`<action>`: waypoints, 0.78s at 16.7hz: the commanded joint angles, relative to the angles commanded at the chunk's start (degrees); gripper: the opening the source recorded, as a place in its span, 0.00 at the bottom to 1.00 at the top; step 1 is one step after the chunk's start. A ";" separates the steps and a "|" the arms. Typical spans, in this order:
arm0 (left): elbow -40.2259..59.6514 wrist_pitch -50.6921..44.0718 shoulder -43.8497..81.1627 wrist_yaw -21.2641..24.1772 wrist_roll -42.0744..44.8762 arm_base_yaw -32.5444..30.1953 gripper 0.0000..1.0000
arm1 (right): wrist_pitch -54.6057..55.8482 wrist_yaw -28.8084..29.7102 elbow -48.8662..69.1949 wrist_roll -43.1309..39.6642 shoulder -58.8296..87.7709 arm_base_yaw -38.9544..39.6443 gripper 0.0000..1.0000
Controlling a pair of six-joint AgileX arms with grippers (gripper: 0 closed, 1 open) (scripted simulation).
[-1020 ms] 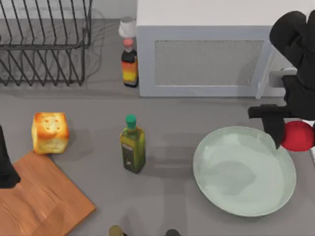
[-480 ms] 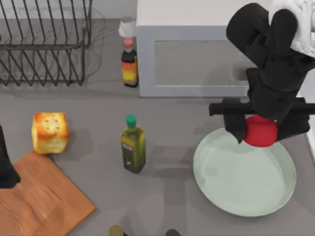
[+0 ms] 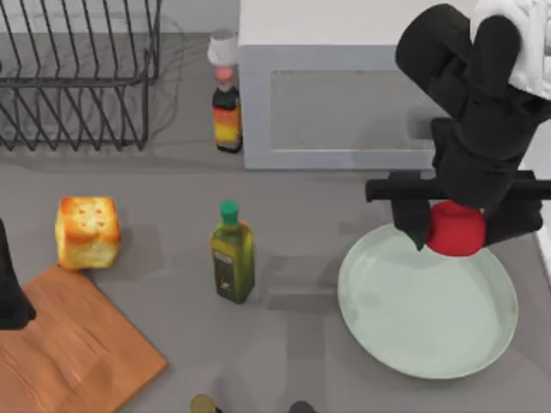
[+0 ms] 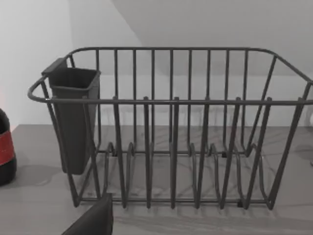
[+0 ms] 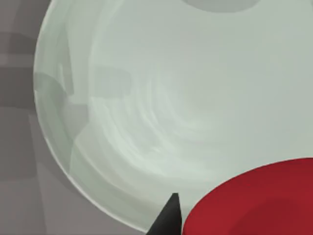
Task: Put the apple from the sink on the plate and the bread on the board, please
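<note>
small bright red rounded apple (image 3: 456, 230) sits clamped between the right gripper (image 3: 455, 225) black fingers, jaws closed onto its sides, held above the far rim of the large round pale green plate (image 3: 413, 327); cannot tell if apple touches the plate or hangs clear of it; right wrist view has the red apple (image 5: 259, 200) close up at one corner with a black fingertip (image 5: 168, 215) beside it and the plate's pale green surface (image 5: 161, 98) underneath; right arm reaches in from the top view's upper right, in front of the white-grey boxy appliance (image 3: 344, 95); golden-yellow cube of bread (image 3: 87, 232) with toasted spotted face rests on the grey table (image 3: 301, 198) at the left side, just beside the far corner of the orange-brown wooden cutting board (image 3: 77, 353), seemingly not on it; board lies at the table's lower left; green-capped olive oil bottle (image 3: 232, 261) stands upright between bread and plate; smaller sauce bottle with red-orange label (image 3: 226, 107) stands near the appliance's left corner; dark wire dish rack (image 3: 77, 69) at upper left; left gripper (image 3: 10, 288) parked at the left edge over the board, jaw state cannot tell; left wrist view faces the dish rack (image 4: 171, 127) with its dark grey cutlery cup (image 4: 73, 117)
</note>
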 joint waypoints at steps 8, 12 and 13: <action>0.00 0.00 0.00 0.00 0.00 0.00 1.00 | 0.00 0.00 0.00 0.00 0.00 0.00 0.98; 0.00 0.00 0.00 0.00 0.00 0.00 1.00 | 0.00 0.00 0.00 0.00 0.00 0.00 1.00; 0.00 0.00 0.00 0.00 0.00 0.00 1.00 | 0.00 0.00 0.00 0.00 0.00 0.00 1.00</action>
